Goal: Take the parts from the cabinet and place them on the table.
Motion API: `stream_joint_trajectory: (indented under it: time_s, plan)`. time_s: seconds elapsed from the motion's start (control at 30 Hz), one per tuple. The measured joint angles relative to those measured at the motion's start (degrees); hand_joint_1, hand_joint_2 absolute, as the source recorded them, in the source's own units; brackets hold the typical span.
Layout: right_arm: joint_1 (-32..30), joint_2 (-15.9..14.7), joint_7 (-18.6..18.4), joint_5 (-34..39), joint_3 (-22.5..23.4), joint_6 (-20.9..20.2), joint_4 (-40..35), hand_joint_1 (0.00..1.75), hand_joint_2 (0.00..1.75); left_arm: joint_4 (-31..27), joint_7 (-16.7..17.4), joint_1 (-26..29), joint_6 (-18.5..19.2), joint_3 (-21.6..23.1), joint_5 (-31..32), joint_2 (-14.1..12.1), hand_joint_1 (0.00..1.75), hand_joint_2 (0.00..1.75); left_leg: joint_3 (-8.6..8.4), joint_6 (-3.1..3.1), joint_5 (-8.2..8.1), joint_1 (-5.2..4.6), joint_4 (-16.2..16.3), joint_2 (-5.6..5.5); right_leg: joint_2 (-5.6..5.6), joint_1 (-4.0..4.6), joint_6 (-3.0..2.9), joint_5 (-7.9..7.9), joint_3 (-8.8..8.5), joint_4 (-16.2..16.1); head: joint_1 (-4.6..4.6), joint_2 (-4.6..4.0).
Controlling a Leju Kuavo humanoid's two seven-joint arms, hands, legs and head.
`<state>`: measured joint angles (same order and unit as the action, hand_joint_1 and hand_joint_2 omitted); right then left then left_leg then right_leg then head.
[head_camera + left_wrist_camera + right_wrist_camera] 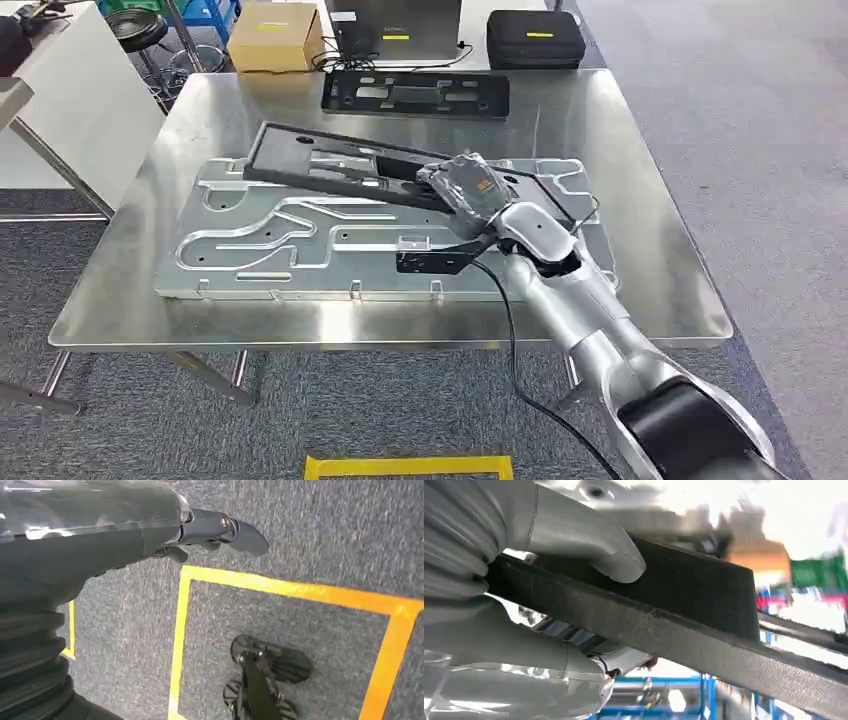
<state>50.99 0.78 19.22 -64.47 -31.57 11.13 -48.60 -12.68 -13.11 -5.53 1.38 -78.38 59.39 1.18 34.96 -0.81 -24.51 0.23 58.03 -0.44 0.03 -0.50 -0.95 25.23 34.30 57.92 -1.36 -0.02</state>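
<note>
A: State obstructions on the steel table (640, 290).

B: A large grooved metal plate (300, 245) covers the centre. A black frame part (340, 168) lies tilted across it, gripped by the right hand (465, 195). A second black frame part (415, 95) lies near the far edge.

A: State free surface.

B: Bare steel runs along the near edge, the robot's-left side and the right side.

A: Beyond the table?

B: A cardboard box (275, 35) and a black case (535, 38) stand just behind it.
</note>
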Motion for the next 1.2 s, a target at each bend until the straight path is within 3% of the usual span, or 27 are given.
stream_joint_trajectory:
  time_s: [0.07, 0.13, 0.17, 0.2, 0.23, 0.3, 0.33, 0.37, 0.4, 0.47, 0.53, 0.57, 0.63, 0.67, 0.7, 0.73, 0.77, 0.83, 0.87, 0.9, 0.97, 1.0, 1.03, 1.07, 1.13, 1.17, 1.2]
  plan:
    - [2.3, 1.8, -1.0, -1.4, -2.3, -0.9, 5.0, 1.75, 1.75, 0.0, -0.2, 0.1, 0.2, 0.0, 0.1, 0.0, 0.0, 1.75, 1.85, -0.73, -2.81, 0.21, 4.5, 0.1, -0.08, -0.08, -0.57, -0.1, -0.18, -0.3, 0.0, 0.0]
    - [3.5, 3.1, -1.9, -2.6, -4.6, -1.7, 9.6, 1.75, 1.75, 0.0, -0.4, 0.1, 0.6, 0.0, 0.3, -0.1, 0.0, 1.75, 6.59, -1.26, -6.83, 0.38, 14.2, 0.11, -0.07, 0.0, -0.77, 0.05, -0.32, -0.2, 0.0, 0.02]
    - [3.6, 3.4, -2.4, -3.0, -5.5, -1.8, 11.4, 1.75, 1.75, 0.0, -0.7, 0.1, 0.9, 0.0, 0.4, -0.1, 0.0, 1.75, 8.57, -1.44, -7.64, 0.43, 17.8, 0.11, -0.13, 0.0, -0.79, 0.15, -0.41, -0.2, 0.0, 0.0]
    - [3.5, 3.6, -2.6, -3.1, -6.4, -1.8, 13.2, 1.75, 1.75, 0.0, -0.8, 0.3, 1.1, 0.0, 0.6, -0.1, 0.0, 1.75, 9.16, -1.53, -6.87, 0.52, 18.2, 0.13, -0.14, 0.0, -0.74, 0.28, -0.56, -0.2, 0.0, 0.0]
    - [3.5, 3.9, -2.9, -3.1, -7.1, -1.6, 15.0, 1.75, 1.75, 0.0, -0.9, 0.5, 1.4, 0.0, 0.7, -0.1, 0.0, 1.75, 8.22, -1.55, -4.94, 0.61, 15.8, 0.16, -0.12, 0.0, -0.64, 0.44, -0.76, -0.2, 0.0, 0.0]
    - [3.5, 3.9, -3.7, -3.1, -7.8, -1.4, 17.1, 1.75, 1.75, 0.0, -1.2, 0.6, 1.7, 0.1, 1.0, -0.2, 0.0, 1.75, 3.43, -1.39, 0.51, 0.79, 5.7, 0.18, -0.05, -0.04, -0.32, 0.85, -1.39, -0.2, 0.0, 0.0]
    - [3.5, 3.9, -4.1, -3.1, -8.1, -1.2, 18.2, 1.75, 1.75, 0.0, -1.4, 0.6, 2.1, 0.2, 1.2, -0.2, 0.0, 1.75, 1.3, -1.21, 2.03, 0.88, 0.8, 0.18, -0.05, 0.02, -0.05, 1.15, -1.59, -0.1, 0.0, 0.0]
    - [3.5, 3.9, -4.5, -3.1, -8.3, -0.6, 19.2, 1.75, 1.75, 0.0, -1.6, 0.5, 2.1, 0.4, 1.3, -0.2, 0.0, 1.75, 0.39, -0.9, 1.12, 0.45, -0.1, 0.09, 0.03, 0.39, 0.21, 1.26, -1.36, 0.0, -0.02, 0.0]
    - [3.4, 3.8, -4.9, -3.1, -8.5, 0.0, 20.2, 1.75, 1.75, 0.0, -1.9, 0.5, 2.2, 0.5, 1.4, -0.2, 0.0, 1.75, 0.55, -0.29, 1.17, 0.45, 0.0, 0.06, 0.03, 0.39, 0.52, 1.16, -1.27, 0.0, 0.0, 0.0]
    - [2.9, 3.6, -5.8, -3.1, -8.6, 1.8, 21.7, 1.75, 1.75, 0.0, -2.1, 0.8, 2.3, 0.9, 1.8, -0.3, 0.0, 1.75, 0.55, 0.29, 0.92, 0.33, 0.0, 0.04, 0.04, 0.3, 1.04, 1.27, -1.47, -0.2, 0.0, 0.0]
    - [2.9, 3.2, -6.8, -3.3, -8.7, 3.1, 22.8, 1.75, 1.75, 0.0, -2.3, 0.8, 2.4, 1.3, 1.9, -0.3, 0.0, 1.75, -0.14, 1.17, 1.17, 0.63, -0.8, 0.26, 0.09, 0.05, 1.81, 2.21, -1.51, 0.8, 0.0, 0.0]
    - [2.8, 2.9, -7.3, -3.5, -8.7, 3.7, 23.6, 1.75, 1.75, 0.0, -2.4, 0.7, 2.4, 1.4, 1.9, -0.3, 0.0, 1.75, -0.19, 1.65, 1.1, 0.6, -0.9, 0.3, 0.1, 0.14, 1.92, 4.17, 0.0, 3.9, 0.0, 0.0]
    - [2.1, 2.5, -8.4, -3.9, -8.8, 4.9, 24.8, 1.75, 1.75, 0.0, -2.9, 0.8, 2.4, 1.4, 2.0, -0.3, 0.0, 1.75, -0.2, 1.86, 1.04, 0.51, -0.9, 0.3, 0.1, 0.1, 2.16, 8.25, 4.65, 12.9, 0.0, 0.0]
    - [1.7, 2.4, -8.8, -4.1, -8.8, 5.4, 25.2, 1.75, 1.75, 0.0, -3.0, 0.8, 2.4, 1.5, 2.1, -0.3, 0.0, 1.75, -0.22, 1.92, 1.0, 0.47, -0.8, 0.29, 0.1, 0.09, 2.23, 9.37, 6.88, 16.9, 0.0, 0.0]
    - [1.6, 2.2, -9.0, -4.3, -8.8, 6.0, 25.5, 0.0, 0.0, 0.0, -3.3, 1.0, 2.4, 1.5, 2.2, -0.3, 0.0, 1.75, -0.32, 1.93, 0.98, 0.45, -0.8, 0.27, 0.08, 0.08, 2.23, 8.97, 7.75, 18.0, 0.0, 0.0]
    - [1.5, 2.0, -9.4, -4.6, -8.8, 6.6, 25.9, 0.0, 0.0, 0.0, -3.6, 1.1, 2.3, 1.5, 2.1, -0.3, 0.0, 1.75, -0.44, 1.94, 0.95, 0.45, -0.8, 0.26, 0.08, 0.08, 2.14, 7.38, 7.22, 16.4, 0.0, 0.0]
    - [1.3, 1.9, -9.6, -4.7, -8.8, 7.1, 26.2, 0.0, 0.0, 0.0, -4.0, 1.1, 2.0, 1.5, 2.2, -0.3, 0.0, 1.75, -0.55, 1.93, 0.9, 0.43, -0.8, 0.15, 0.03, 0.09, 1.93, 4.98, 5.48, 12.7, 0.0, 0.0]
    - [0.9, 1.3, -10.1, -5.0, -8.8, 8.7, 26.6, 0.0, 0.0, 0.0, -4.2, 1.1, 1.2, 1.5, 2.4, -0.3, 0.0, 1.75, -0.72, 1.84, 0.88, 0.35, -0.8, -0.17, -0.07, 0.38, 0.83, 0.43, -0.27, 1.5, 0.0, 0.0]
    - [1.0, 1.2, -10.3, -5.1, -8.8, 9.3, 26.7, 0.0, 0.0, 0.0, -4.2, 1.2, 0.8, 1.6, 2.5, -0.1, 0.0, 1.75, -0.65, 1.43, 0.73, -0.1, -0.5, -0.19, -0.16, 0.58, 0.6, 0.6, -0.8, -0.1, 0.0, 0.0]
    - [0.8, 1.2, -10.5, -5.4, -8.8, 9.8, 26.7, 0.0, 0.0, 0.0, -4.5, 1.2, 0.3, 1.7, 2.9, -0.1, 0.0, 0.0, -0.64, 1.09, 0.73, 0.05, -0.6, -0.2, -0.08, 0.61, 0.67, 0.27, -0.66, -0.3, 0.0, 0.0]
    - [0.3, 0.9, -10.8, -5.6, -8.7, 11.6, 26.8, 0.0, 0.0, 0.0, -5.5, 1.3, -0.5, 2.0, 3.4, -0.1, 0.0, 0.0, -0.66, 0.48, 0.96, 0.31, -0.8, -0.16, 0.09, 0.88, 0.39, 0.11, -0.57, -0.2, 0.0, 0.0]
    - [0.3, 0.8, -10.9, -5.8, -8.6, 12.5, 26.8, 0.0, 0.0, 0.0, -6.0, 1.3, -0.6, 2.3, 3.4, -0.2, 0.0, 0.0, -0.78, 0.03, 1.01, -0.05, -0.9, -0.15, 0.22, 0.4, -0.12, -0.26, -0.7, -0.8, 0.0, 0.0]
    - [0.3, 0.8, -10.9, -6.0, -8.6, 13.1, 26.8, 0.0, 0.0, 0.0, -6.1, 1.3, -0.8, 2.5, 3.4, -0.2, 0.0, 0.0, -0.6, -0.09, 0.51, 0.31, -0.5, -0.11, 0.02, 0.05, -0.22, -0.67, -1.13, -1.3, 0.0, 0.0]
    - [0.2, 0.6, -10.9, -6.3, -8.4, 14.0, 26.8, 0.0, 0.0, 0.0, -6.3, 1.3, -1.0, 2.6, 3.4, -0.2, 0.0, 0.0, 0.23, -0.31, -1.31, 0.26, 1.8, 0.05, 0.06, -0.02, -0.62, -0.75, -1.24, -1.5, 0.0, 0.0]
    - [-0.2, 0.6, -11.0, -6.7, -8.3, 15.4, 26.8, 0.0, 0.0, 0.0, -6.3, 1.3, -1.4, 2.7, 3.4, -0.3, 0.0, 0.0, 4.28, -0.84, -6.13, 0.58, 11.0, 0.07, 0.03, 0.0, -0.74, -0.75, -1.13, -1.5, 0.0, 0.0]
    - [-0.4, 0.6, -11.0, -6.8, -8.2, 15.8, 26.8, 0.0, 0.0, 0.0, -6.3, 1.3, -1.4, 2.7, 3.4, -0.3, 0.0, 0.0, 6.18, -1.08, -7.82, 0.62, 15.2, 0.08, 0.04, 0.0, -0.76, -0.74, -1.07, -1.4, 0.0, 0.0]
    - [-0.6, 0.6, -10.8, -7.0, -8.1, 16.5, 26.8, 0.0, 0.0, 0.0, -6.3, 1.4, -1.4, 2.7, 3.4, -0.3, 0.0, 0.0, 7.26, -1.24, -8.26, 0.68, 17.7, 0.09, 0.06, 0.0, -0.75, -0.74, -1.1, -1.4, -0.02, 0.0]
